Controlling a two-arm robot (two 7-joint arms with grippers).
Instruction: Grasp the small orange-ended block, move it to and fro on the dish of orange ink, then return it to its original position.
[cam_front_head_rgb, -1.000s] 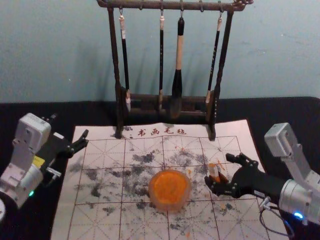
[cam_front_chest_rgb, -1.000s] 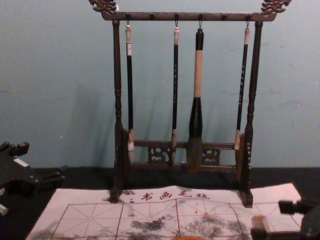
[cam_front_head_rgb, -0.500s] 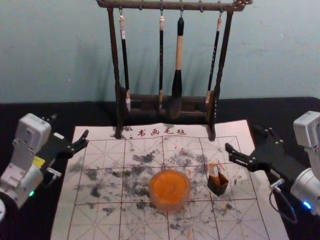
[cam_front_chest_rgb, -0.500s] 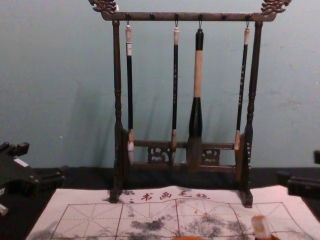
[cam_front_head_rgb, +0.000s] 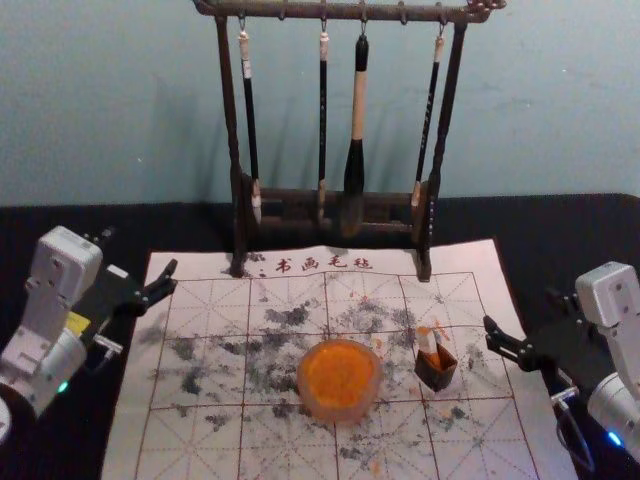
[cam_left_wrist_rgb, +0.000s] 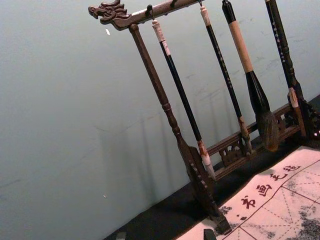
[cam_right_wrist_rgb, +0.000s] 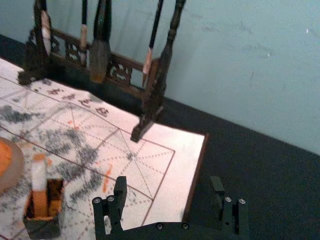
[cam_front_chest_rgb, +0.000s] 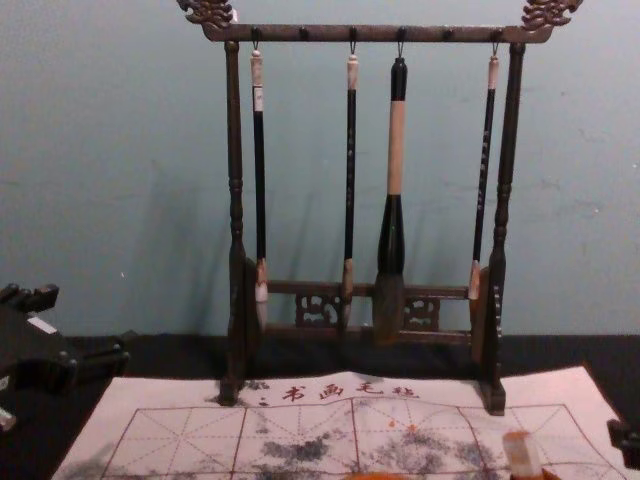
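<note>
Orange ink, white block with orange ends, pale mat red-gridded and grey-blotched.

I see the pale block, orange at both ends, leaning slightly inside a small, dark, open box stained orange within. Left of that box, near but apart, a round, pale-rimmed dish of orange ink sits flat on the mat.

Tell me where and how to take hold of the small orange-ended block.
Best grip the block on its white part, just below the orange top end, with the open right gripper coming from the robot's right. The block stands slightly tilted in the dark box; that part rises above the rim, so the fingers should clear the walls around its lower end.
</note>
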